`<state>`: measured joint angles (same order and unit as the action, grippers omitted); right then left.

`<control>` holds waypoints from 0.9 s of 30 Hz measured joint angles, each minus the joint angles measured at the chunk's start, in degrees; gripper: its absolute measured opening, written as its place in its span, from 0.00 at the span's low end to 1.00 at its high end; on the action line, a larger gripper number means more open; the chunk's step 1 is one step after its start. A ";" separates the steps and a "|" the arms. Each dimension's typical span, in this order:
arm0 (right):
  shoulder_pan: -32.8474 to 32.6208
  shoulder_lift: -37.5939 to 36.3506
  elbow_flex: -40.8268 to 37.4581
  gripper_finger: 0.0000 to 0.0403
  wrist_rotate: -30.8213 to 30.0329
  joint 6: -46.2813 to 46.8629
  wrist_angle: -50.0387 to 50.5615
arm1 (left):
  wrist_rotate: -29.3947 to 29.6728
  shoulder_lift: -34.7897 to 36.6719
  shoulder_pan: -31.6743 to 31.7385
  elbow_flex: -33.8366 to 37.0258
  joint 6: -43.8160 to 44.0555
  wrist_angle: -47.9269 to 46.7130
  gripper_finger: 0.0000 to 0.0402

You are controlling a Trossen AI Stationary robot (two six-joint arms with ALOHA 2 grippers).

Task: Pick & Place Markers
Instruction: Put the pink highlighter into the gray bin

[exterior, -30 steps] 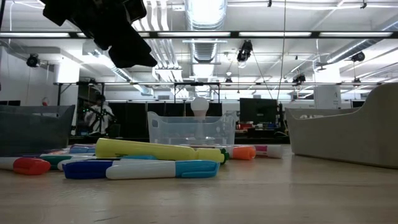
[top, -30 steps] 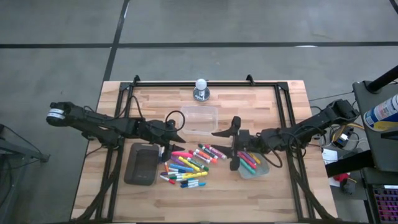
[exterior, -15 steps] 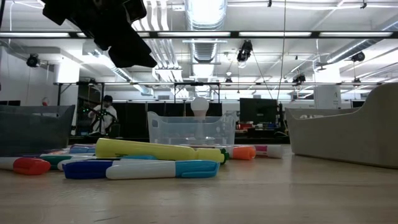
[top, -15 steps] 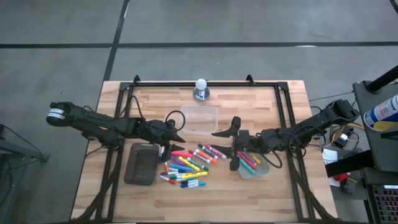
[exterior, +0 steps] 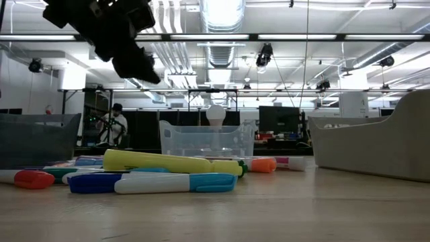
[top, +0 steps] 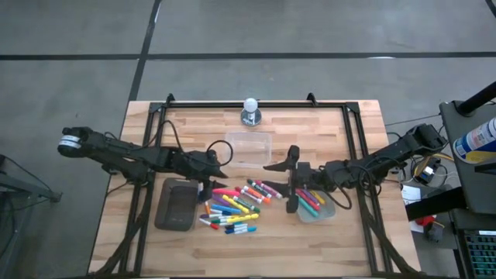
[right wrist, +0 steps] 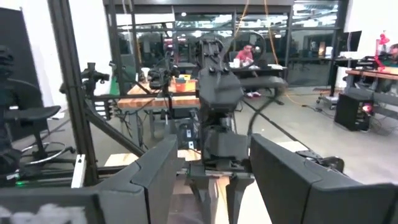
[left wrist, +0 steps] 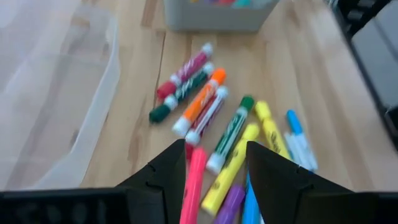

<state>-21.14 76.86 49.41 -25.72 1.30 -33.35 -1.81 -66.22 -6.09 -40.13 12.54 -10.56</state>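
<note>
Several markers (top: 234, 203) in mixed colours lie loose on the wooden table's middle; in the low view a yellow one (exterior: 171, 163) rests on others. More markers lie in a clear tub (top: 316, 208) to the right. My left gripper (top: 225, 167) hovers open above the pile's left edge, slanting down, with a pink marker (left wrist: 194, 186) and a green-capped one (left wrist: 230, 134) below its gap (left wrist: 214, 149). My right gripper (top: 280, 186) stands open and level above the table, between the pile and the filled tub, holding nothing.
An empty clear tub (top: 249, 147) stands behind the pile, a dark grey tray (top: 177, 203) to its left. A white bulb on a round base (top: 249, 111) sits at the far edge. A black frame (top: 353, 147) borders the table. People show far in the room behind.
My left gripper has tipped a little further down over the markers, staying in place and open. The markers lie as before.
</note>
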 joint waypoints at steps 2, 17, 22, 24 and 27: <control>0.01 0.00 0.00 0.48 1.25 -0.01 -0.06 | 0.65 0.00 0.00 0.03 0.12 -1.68 0.40; -0.27 0.00 0.00 0.48 2.21 -0.31 -0.32 | 4.75 -5.97 -0.73 -0.41 -4.27 -3.44 0.40; -0.36 -0.02 0.00 0.48 2.19 -0.90 -0.30 | 5.84 -10.49 -0.90 -0.66 -4.57 -3.21 0.40; -0.40 -0.02 0.00 0.48 2.19 -0.92 -0.32 | 7.15 -11.94 -0.90 -1.10 -4.91 -3.25 0.40; -0.40 -0.02 0.00 0.48 2.19 -0.90 -0.32 | 7.97 -13.58 -0.90 -2.11 -5.32 -3.42 0.40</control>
<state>-21.54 76.84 49.41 -23.53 0.40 -33.67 6.16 -79.80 -6.98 -42.23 7.22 -13.98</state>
